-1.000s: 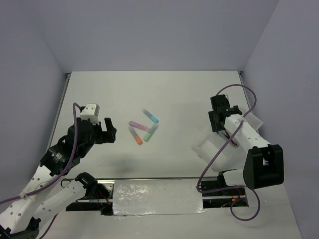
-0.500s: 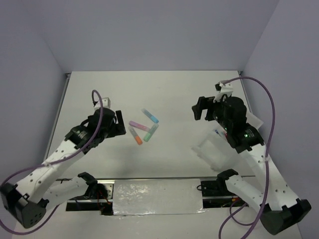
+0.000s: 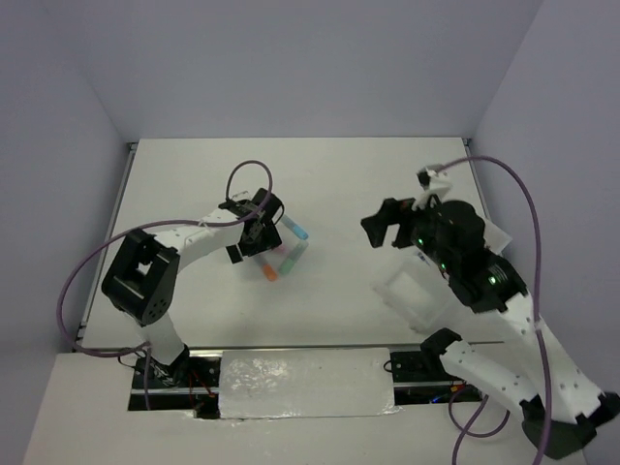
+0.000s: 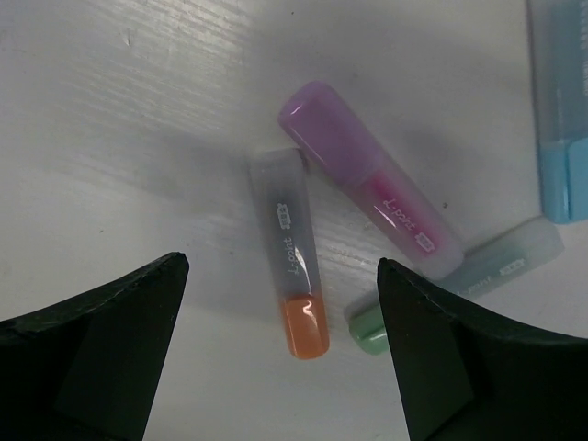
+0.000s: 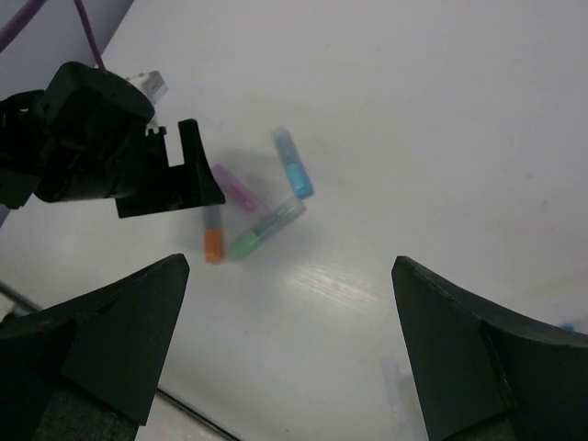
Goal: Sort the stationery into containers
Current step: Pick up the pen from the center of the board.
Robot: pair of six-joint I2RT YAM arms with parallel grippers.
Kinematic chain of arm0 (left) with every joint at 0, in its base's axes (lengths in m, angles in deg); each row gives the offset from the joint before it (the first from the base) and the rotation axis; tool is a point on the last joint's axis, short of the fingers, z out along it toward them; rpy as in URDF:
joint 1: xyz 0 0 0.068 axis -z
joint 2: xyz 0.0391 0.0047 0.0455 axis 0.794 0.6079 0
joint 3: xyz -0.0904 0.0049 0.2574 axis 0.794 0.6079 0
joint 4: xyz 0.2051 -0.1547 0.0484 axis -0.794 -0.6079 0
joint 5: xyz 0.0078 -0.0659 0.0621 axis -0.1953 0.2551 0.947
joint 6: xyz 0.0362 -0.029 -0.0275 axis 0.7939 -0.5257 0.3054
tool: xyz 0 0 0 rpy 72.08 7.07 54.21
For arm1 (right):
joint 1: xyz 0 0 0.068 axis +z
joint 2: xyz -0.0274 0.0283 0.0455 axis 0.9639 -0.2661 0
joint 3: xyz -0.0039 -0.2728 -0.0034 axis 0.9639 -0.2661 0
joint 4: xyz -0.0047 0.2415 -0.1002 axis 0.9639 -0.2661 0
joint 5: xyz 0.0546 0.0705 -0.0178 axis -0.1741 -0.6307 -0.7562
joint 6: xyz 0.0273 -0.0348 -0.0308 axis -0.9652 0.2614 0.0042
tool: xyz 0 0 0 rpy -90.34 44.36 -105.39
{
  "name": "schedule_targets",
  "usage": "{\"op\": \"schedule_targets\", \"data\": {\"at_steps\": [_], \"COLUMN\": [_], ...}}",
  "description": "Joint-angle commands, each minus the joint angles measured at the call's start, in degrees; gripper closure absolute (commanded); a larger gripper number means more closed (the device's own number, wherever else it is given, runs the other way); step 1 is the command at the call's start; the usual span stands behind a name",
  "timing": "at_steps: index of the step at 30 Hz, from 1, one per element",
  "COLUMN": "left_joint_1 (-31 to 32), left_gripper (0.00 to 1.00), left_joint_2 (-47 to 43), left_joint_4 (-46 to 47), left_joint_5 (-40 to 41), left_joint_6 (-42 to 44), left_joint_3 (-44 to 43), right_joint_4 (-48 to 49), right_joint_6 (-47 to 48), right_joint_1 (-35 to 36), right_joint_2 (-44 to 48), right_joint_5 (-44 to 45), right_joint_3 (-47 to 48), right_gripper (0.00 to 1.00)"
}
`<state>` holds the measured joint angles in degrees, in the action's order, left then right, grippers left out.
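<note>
Desk: a matte white desk (image 3: 194, 179) stood inside plain pale lilac walls, with fine brushed grain showing in the left wrist view.
Left fingers: the left fingers (image 4: 101, 354) were black blunt wedges, spread wide and holding nothing. They hung low over the cluster with one piece lying between them, which looked like the line-up for a pick.
Orange highlighter: the orange highlighter (image 4: 292, 266) lay flat between those fingers. It was a short, flat-sided barrel of smooth plastic, frosted grey along most of its length and orange at one end.
Purple highlighter: the purple highlighter (image 4: 367, 184) lay just beside the orange one's grey end. It was glossy, with rounded corners and a pinker half that touched the green one.
Green highlighter: the green highlighter (image 4: 459, 280) was milky and translucent, and its mint end sat near the orange tip.
Blue highlighter: the blue highlighter (image 4: 556, 110) lay at the far side of the cluster, its blue end right by the green one's clear end.
Right fingers: the right fingers (image 5: 110, 344) were also wide apart and empty. They were held high and angled toward the cluster, probably to keep clear of the left arm.
Tray: the tray (image 3: 412, 291) was translucent white and rectangular, partly under the right arm and well apart from the highlighters. Its contents could not be made out.
Risk: with the purple barrel so close, a closing finger could nudge it.
</note>
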<state>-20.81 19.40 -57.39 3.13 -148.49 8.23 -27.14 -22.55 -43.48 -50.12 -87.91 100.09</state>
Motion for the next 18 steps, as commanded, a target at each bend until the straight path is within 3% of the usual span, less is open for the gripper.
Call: {"op": "schedule_targets", "data": {"at_steps": [1, 4, 9, 11, 12, 13, 14, 17, 18], "left_joint_1": [-0.5, -0.4, 0.1, 0.5, 0.7, 1.0, 1.1, 1.2, 1.2], "left_gripper": [0.04, 0.05, 0.18, 0.32, 0.56, 0.65, 0.7, 0.72, 0.79], "left_joint_2": [3.1, 4.9, 6.7, 8.7, 9.3, 10.0, 10.1, 8.9, 8.2], "left_joint_4": [0.3, 0.7, 3.3, 3.6, 3.6, 3.5, 3.4, 2.7, 2.7], "left_joint_5": [-0.9, -1.2, -2.4, -3.6, -4.0, -4.5, -4.6, -4.6, -4.7], "left_joint_6": [-2.6, -4.3, -5.4, -5.1, -5.1, -5.0, -4.9, -5.0, -4.7], "left_joint_3": [-2.4, -1.8, 0.6, 1.2, 1.3, 2.0, 2.5, 4.7, 5.4], "right_joint_4": [-1.4, 0.9, -5.5, -5.5, -5.4, -5.5, -5.5, -6.7, -6.9], "right_joint_6": [2.1, 2.2, 1.8, 1.8, 1.7, 1.7, 1.7, 2.0, 2.0], "right_joint_1": [0.0, 0.1, 0.2, 0.1, 0.1, 0.3, 0.1, 0.2, 0.2], "right_joint_2": [12.1, 18.8, 16.6, 16.8, 17.1, 17.8, 18.3, 19.1, 19.3], "right_joint_5": [6.8, 4.5, 2.7, 1.0, 0.9, 1.4, 1.5, 2.0, 1.9], "right_joint_3": [-6.4, -11.1, -7.5, -7.4, -7.5, -7.4, -7.4, -6.5, -6.3], "right_gripper": [0.0, 0.0, 0.05, 0.05, 0.05, 0.05, 0.05, 0.05, 0.05]}}
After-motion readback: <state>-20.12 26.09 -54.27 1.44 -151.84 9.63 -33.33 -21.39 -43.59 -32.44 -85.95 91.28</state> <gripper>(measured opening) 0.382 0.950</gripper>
